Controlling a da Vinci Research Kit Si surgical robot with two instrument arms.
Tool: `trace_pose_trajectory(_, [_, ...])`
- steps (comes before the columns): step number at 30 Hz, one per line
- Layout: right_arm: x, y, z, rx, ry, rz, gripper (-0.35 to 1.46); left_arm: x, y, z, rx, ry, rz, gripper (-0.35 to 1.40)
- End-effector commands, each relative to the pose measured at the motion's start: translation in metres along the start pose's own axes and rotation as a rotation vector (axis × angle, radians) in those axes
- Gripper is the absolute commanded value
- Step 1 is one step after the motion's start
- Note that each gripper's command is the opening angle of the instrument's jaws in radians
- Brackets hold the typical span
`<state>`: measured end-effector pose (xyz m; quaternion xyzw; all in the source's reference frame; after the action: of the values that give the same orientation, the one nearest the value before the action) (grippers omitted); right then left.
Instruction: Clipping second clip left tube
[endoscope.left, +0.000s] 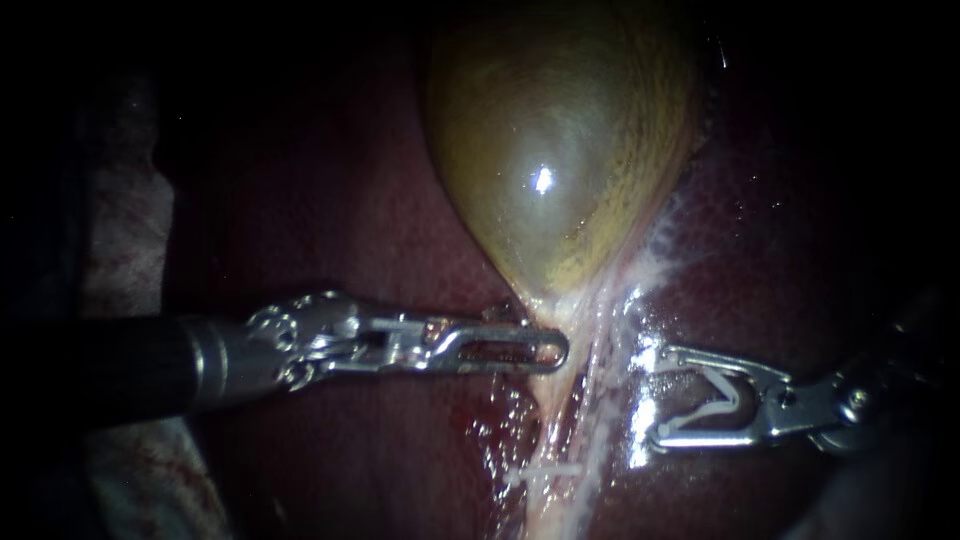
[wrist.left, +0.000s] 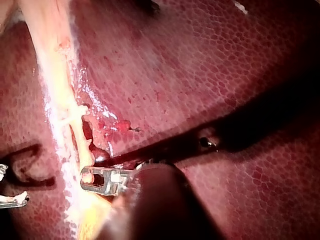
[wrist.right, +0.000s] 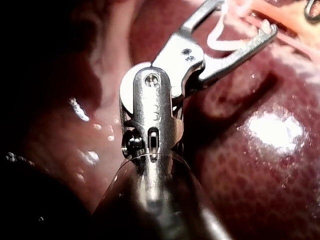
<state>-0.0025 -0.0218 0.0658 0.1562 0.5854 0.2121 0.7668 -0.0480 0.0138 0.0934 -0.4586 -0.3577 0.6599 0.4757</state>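
Liver (endoscope.left: 380, 220): dark red bed beneath everything.
Gallbladder (endoscope.left: 560, 150): hangs from the endoscope view's top, narrowing downward into the gallbladder neck (endoscope.left: 545, 310).
Left instrument (endoscope.left: 558, 350): enters level from the left, with jaws closed on the pale tissue just under the gallbladder neck.
Right instrument (endoscope.left: 660, 396): enters from the right, with jaws spread wide and mouth facing left, cradling the loaded clip (endoscope.left: 742, 395).
Left tube (endoscope.left: 548, 425): runs down from the neck, long axis up-and-down, crosswise to that open mouth.
Pale strand (endoscope.left: 608, 380): lies between the mouth and the left tube.
Seated clip (endoscope.left: 545, 470): sits across the left tube, low down, apart from the grasp.
Bearing: left of the right jaws, not yet touching.
Likely demand: leftward travel past the strand, then landing on the bare stretch between grasp and seated clip.
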Motion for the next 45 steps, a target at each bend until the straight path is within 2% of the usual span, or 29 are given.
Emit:
trace_pose_trajectory(1, [0.0000, -0.0001, 0.0001, 0.003, 0.000, 0.000, 0.60, 0.0001, 0.0002, -0.0001, -0.001, -0.001, -0.003, -0.35])
trace_pose_trajectory(8, [0.0000, -0.0003, 0.0005, 0.006, 0.001, 0.000, 0.60, 0.0008, 0.0019, -0.0009, -0.003, -0.004, -0.012, -0.35])
trace_pose_trajectory(20, [-0.0002, -0.0015, 0.0032, 0.036, 0.009, -0.001, 0.60, 0.0007, 0.0020, -0.0012, -0.004, -0.005, -0.013, -0.35])
trace_pose_trajectory(33, [-0.0035, -0.0013, 0.0062, 0.049, 0.026, 0.033, 0.60, 0.0009, 0.0023, -0.0014, -0.004, -0.005, -0.014, -0.35])
trace_pose_trajectory(45, [-0.0064, -0.0006, 0.0087, 0.053, 0.017, 0.054, 0.60, 0.0009, 0.0023, -0.0014, -0.004, -0.005, -0.014, -0.35])
